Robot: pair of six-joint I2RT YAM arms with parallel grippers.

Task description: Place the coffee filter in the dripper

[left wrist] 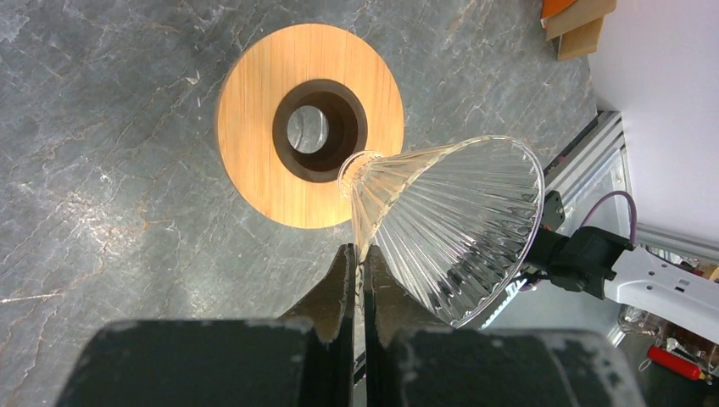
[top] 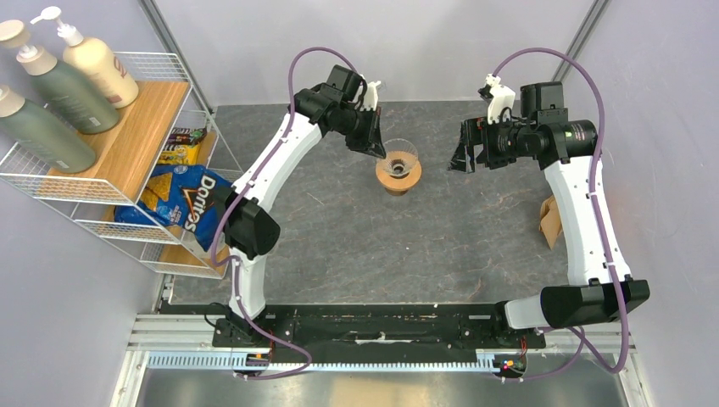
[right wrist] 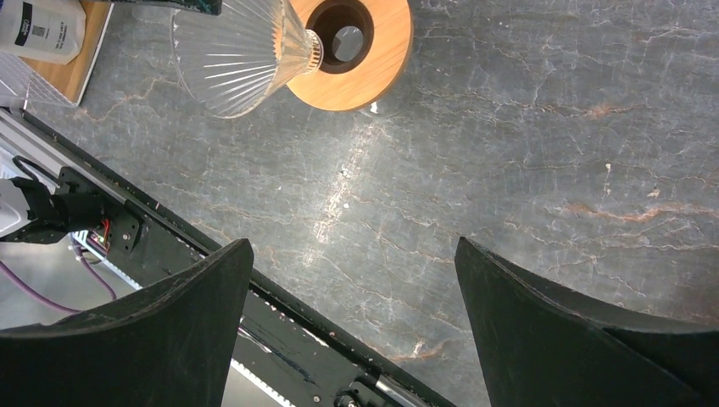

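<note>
The clear ribbed glass cone (left wrist: 458,220) is held roughly upright, wide mouth up, its narrow tip just over the hole of the flat light-wood ring (left wrist: 254,153). My left gripper (left wrist: 360,250) is shut on the cone's thin wall at its wide rim. In the top view the cone (top: 402,151) sits above the ring (top: 398,175), with the left gripper (top: 377,146) at its left. My right gripper (right wrist: 353,242) is open and empty, a hand's width right of the cone (right wrist: 229,51) and ring (right wrist: 377,72). The cone is the coffee filter.
A tan paper bundle (top: 551,220) stands by the right wall. A wire shelf (top: 127,144) at the left holds pump bottles (top: 93,59), a Doritos bag (top: 182,203) and snack packs. A black rail (top: 373,326) runs along the near edge.
</note>
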